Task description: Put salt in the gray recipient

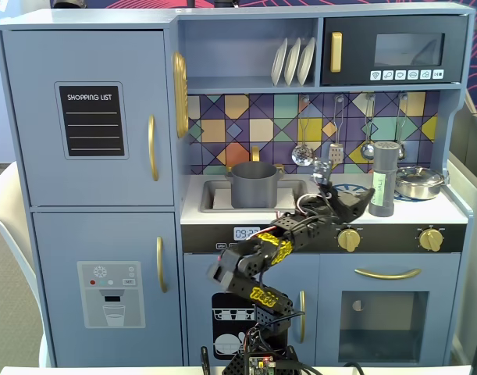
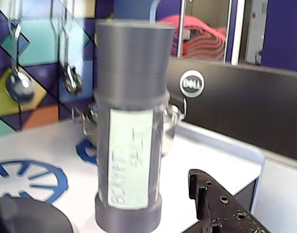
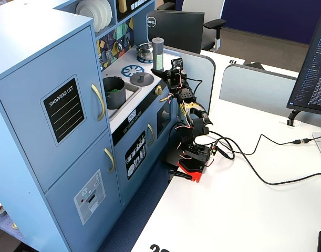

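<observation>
The salt [image 1: 384, 178] is a tall dark-gray shaker with a pale green label, standing upright on the white stovetop at the right. In the wrist view the salt [image 2: 131, 121] fills the middle, close ahead. My gripper [image 2: 120, 196] is open, with a gap between the shaker's base and each dark finger [image 2: 209, 201]. From the front, my gripper [image 1: 361, 202] sits just left of the shaker's base. The gray recipient [image 1: 254, 184], a matte dark-gray pot, stands in the sink left of the arm. From the side I see the salt [image 3: 158, 48], my gripper [image 3: 160, 72] and the gray recipient [image 3: 114, 90].
A shiny steel pan [image 1: 419, 181] sits right of and behind the shaker. A flat gray lid with a knob [image 3: 141, 79] lies on the near burner beside the sink. Spoons and a ladle [image 1: 303, 148] hang on the tiled back wall. The golden stove knobs [image 1: 349, 239] are on the front panel.
</observation>
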### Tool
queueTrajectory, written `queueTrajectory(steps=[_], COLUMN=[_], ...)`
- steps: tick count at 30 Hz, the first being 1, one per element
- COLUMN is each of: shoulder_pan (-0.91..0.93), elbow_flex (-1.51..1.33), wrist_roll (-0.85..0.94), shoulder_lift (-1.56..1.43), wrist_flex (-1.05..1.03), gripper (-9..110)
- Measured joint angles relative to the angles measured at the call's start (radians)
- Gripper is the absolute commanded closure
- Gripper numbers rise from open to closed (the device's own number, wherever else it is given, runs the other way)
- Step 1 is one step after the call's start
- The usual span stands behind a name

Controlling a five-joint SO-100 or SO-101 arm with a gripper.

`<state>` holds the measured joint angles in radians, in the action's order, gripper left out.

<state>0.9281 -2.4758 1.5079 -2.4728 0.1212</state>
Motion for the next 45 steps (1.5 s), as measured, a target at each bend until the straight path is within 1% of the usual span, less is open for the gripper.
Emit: queueTrajectory(steps=[5, 15, 21, 27, 33, 34, 35, 38, 39, 45], shoulder_pan=[-0.002, -0.002, -0.002, -0.002, -0.011, -0.017, -0.026, -0.048, -0.052, -0.069], elbow_flex=[0.040, 0.321, 0.522, 0.753, 0.899, 0.913, 0.920, 0.937, 0.939, 0.939], wrist_roll=[-0.014, -0.023, -0.032, -0.038, -0.038, -0.038, -0.038, -0.038, -0.038, -0.083], shoulder_lift=[0.121, 0.422, 0.614, 0.821, 0.937, 0.945, 0.950, 0.951, 0.951, 0.948], wrist_flex=[0.067, 0.086, 0.084, 0.040, 0.008, 0.003, 0.000, 0.000, 0.000, 0.002], gripper=[42, 43, 45, 47, 51, 54, 62, 98, 102, 102])
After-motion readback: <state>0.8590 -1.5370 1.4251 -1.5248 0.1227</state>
